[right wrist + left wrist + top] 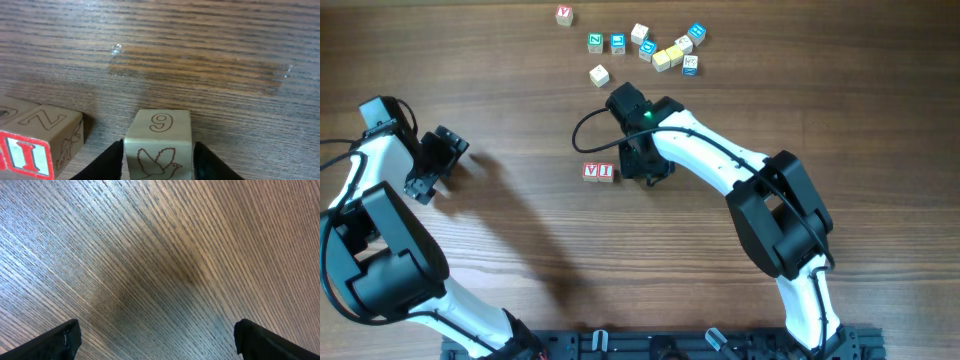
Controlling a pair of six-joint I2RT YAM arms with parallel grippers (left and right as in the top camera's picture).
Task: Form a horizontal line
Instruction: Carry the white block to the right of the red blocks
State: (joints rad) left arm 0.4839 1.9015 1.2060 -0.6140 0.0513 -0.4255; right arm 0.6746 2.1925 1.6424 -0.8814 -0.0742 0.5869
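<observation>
Horizontal line (598, 172): you have two small wooden cubes with red letters on white tops, V and I, their sides touching, near the middle of the bench (520, 250). The pair's long axis runs left to right across the overhead view, with both letters upright.

Just right of the I, across a small gap, sits a pale cube (158, 132). It has a 6 on one face and an outlined bird on the adjoining face, both in brown line. In the overhead view the arm hides it.

Right tool (158, 150) straddles this cube with one finger close on each side. You cannot tell whether the pads press it or stand just clear.

Left tool (157, 337) is spread wide over bare bench at the left, holding nothing.

Loose cubes (655, 48) cluster at the far edge, well apart from the row.
</observation>
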